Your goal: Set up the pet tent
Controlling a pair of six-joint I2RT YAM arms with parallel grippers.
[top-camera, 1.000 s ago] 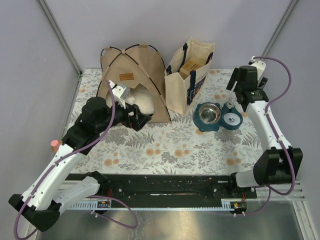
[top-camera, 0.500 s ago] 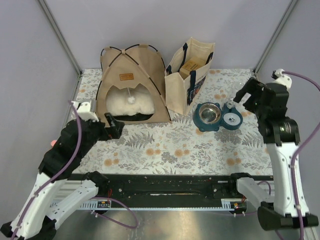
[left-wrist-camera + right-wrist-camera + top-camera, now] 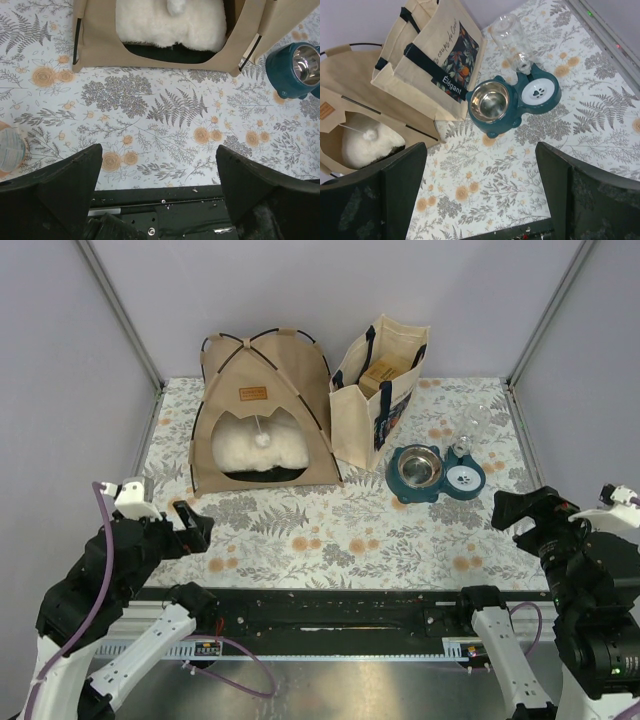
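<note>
The pet tent (image 3: 262, 390) stands upright at the back left of the table, tan canvas on thin black poles, its arched doorway facing me. A white pom-pom (image 3: 262, 439) hangs in the doorway in front of a fluffy white pillow (image 3: 250, 448) inside. My left gripper (image 3: 186, 526) hovers open and empty at the near left edge, well in front of the tent (image 3: 95, 50). Open and empty too, my right gripper (image 3: 521, 509) is at the near right, far from the tent (image 3: 350, 107). Each wrist view shows wide jaws with only tablecloth between them.
A cream tote bag (image 3: 380, 390) with navy handles stands right of the tent, touching it. A teal double pet bowl (image 3: 436, 473) with a clear water bottle (image 3: 512, 40) sits in front of the bag. The black rail (image 3: 330, 610) runs along the near edge.
Both arms have pulled back toward the near edge. The left gripper left the tent doorway, uncovering pillow and pom-pom. The right arm rose away from the back right corner.
</note>
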